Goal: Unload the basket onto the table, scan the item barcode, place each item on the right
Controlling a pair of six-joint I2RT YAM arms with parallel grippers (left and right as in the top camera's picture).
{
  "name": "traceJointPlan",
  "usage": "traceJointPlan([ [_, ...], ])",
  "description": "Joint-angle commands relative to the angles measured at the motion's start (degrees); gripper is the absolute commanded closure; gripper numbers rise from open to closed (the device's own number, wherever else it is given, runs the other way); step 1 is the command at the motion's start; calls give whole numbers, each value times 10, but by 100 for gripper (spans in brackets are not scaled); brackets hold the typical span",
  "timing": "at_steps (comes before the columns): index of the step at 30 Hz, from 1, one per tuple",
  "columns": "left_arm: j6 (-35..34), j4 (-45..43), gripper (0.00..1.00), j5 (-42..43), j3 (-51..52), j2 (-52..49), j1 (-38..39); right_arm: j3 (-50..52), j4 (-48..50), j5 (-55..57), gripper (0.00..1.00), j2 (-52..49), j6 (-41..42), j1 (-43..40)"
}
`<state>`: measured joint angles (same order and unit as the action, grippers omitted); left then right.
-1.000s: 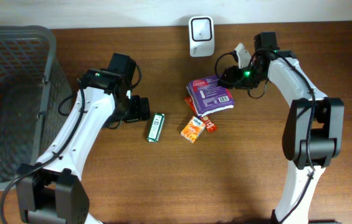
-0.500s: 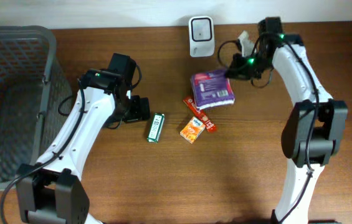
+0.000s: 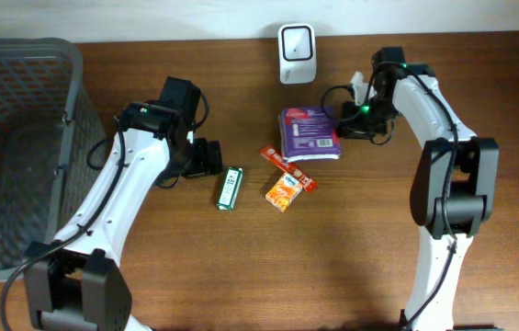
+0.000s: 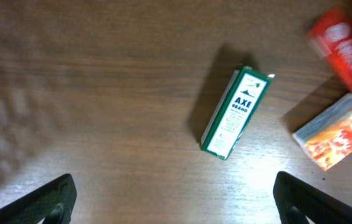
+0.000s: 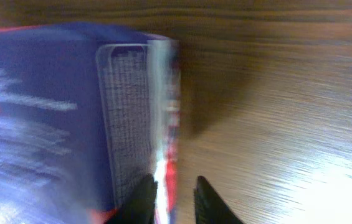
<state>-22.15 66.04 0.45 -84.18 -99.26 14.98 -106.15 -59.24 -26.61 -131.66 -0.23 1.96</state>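
A purple packet [image 3: 310, 133] lies flat on the table just below the white scanner [image 3: 296, 41]. My right gripper [image 3: 342, 125] is at the packet's right edge. In the right wrist view, which is blurred, the packet [image 5: 51, 112] fills the left side and my gripper [image 5: 174, 186] straddles its white and red sealed edge. The jaws stand a little apart, and wood shows between the edge and the right finger. My left gripper [image 3: 206, 158] hovers wide open beside a green box [image 3: 230, 188]; in its own view the green box [image 4: 235, 112] lies ahead of the open gripper [image 4: 179, 205].
An orange pack [image 3: 284, 192] and a red stick pack [image 3: 288, 170] lie between the green box and the purple packet. A dark mesh basket [image 3: 68, 138] fills the left end of the table. A white wall runs behind the scanner.
The right arm lifted and tilted the purple packet toward the scanner, then brought it back down flat. Its jaws have closed most of the way. The left arm has not moved.
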Motion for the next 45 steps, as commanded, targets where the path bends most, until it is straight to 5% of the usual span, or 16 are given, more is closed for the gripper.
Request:
traceJointPlan([
  [1, -5, -42, 1, 17, 2, -2, 0, 1, -9, -81, 79, -2, -26, 51],
  [4, -1, -126, 1, 18, 2, -11, 0, -14, -22, -81, 74, 0, -23, 68],
  [9, 120, -362, 1, 163, 1, -102, -1, -176, -254, -12, 51, 5, -23, 6],
  [12, 80, -457, 0, 276, -1, -181, -1, -259, -332, -12, 49, 13, -24, -28],
  [16, 35, -482, 2, 279, -1, -242, 19, -273, -336, -12, 48, 48, -24, -28],
  [17, 35, -480, 9, 279, -1, -249, 24, -273, -336, -11, 48, 48, -24, -28],
  [18, 33, -475, 34, 279, -1, -252, 26, -273, -336, -11, 48, 48, -24, -28],
  [19, 33, -470, 45, 278, -1, -254, 26, -273, -336, -10, 48, 48, -24, -28],
  [22, 33, -467, 62, 279, -1, -253, 24, -273, -338, 34, 48, 48, -24, -28],
  [24, 33, -443, 66, 293, -8, -241, 22, -273, -334, 44, 39, 48, -24, -28],
  [27, 29, -428, 78, 452, -31, -191, 2, -271, -316, 19, 36, 44, -23, -28],
  [31, -50, -429, 77, 578, -31, -145, -26, -237, -277, -65, 36, 38, -23, -28],
  [36, -172, -468, 75, 668, -32, -131, -74, -198, -231, -323, 33, 38, -26, -28],
  [38, -212, -499, 75, 669, -32, -131, -75, -198, -221, -418, 21, 38, -26, -28],
  [43, -322, -556, 75, 695, -32, -131, -75, -198, -199, -445, 21, 38, -25, -24],
  [45, -423, -638, 75, 708, -32, -131, -75, -198, -181, -447, 21, 38, -25, -24],
])
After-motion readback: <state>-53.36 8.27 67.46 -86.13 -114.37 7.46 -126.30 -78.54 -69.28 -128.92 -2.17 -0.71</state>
